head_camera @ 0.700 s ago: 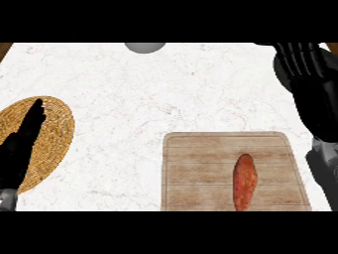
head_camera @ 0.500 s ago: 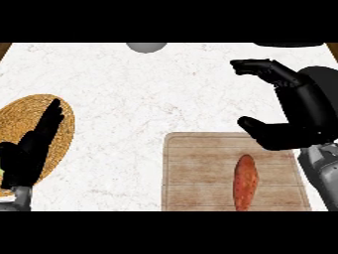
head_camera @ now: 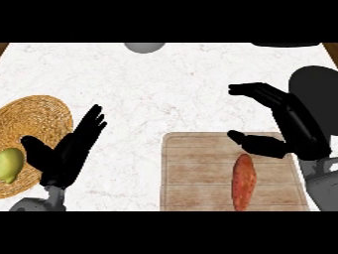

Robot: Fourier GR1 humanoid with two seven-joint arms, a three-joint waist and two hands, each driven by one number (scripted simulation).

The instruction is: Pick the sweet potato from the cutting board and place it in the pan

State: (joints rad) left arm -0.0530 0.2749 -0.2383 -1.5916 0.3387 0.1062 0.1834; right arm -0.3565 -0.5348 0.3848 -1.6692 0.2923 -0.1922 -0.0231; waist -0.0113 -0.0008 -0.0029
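Note:
An orange sweet potato (head_camera: 244, 181) lies lengthwise on the wooden cutting board (head_camera: 197, 173) at the lower right. My right hand (head_camera: 292, 126) hovers over the board's far right corner, open, thumb pointing left just beyond the potato's far end, touching nothing. A dark round pan (head_camera: 331, 104) shows at the right edge, partly behind that hand. My left hand (head_camera: 67, 149) stands open at the lower left, fingers straight.
A woven round mat (head_camera: 21, 126) lies at the left with a yellow-green fruit (head_camera: 8, 164) on it. A grey round object (head_camera: 144, 46) sits at the counter's far edge. Brown wood shows at both top corners.
My right hand has come down and left from the far right corner to above the board. My left hand has shifted right, off the mat, uncovering the fruit.

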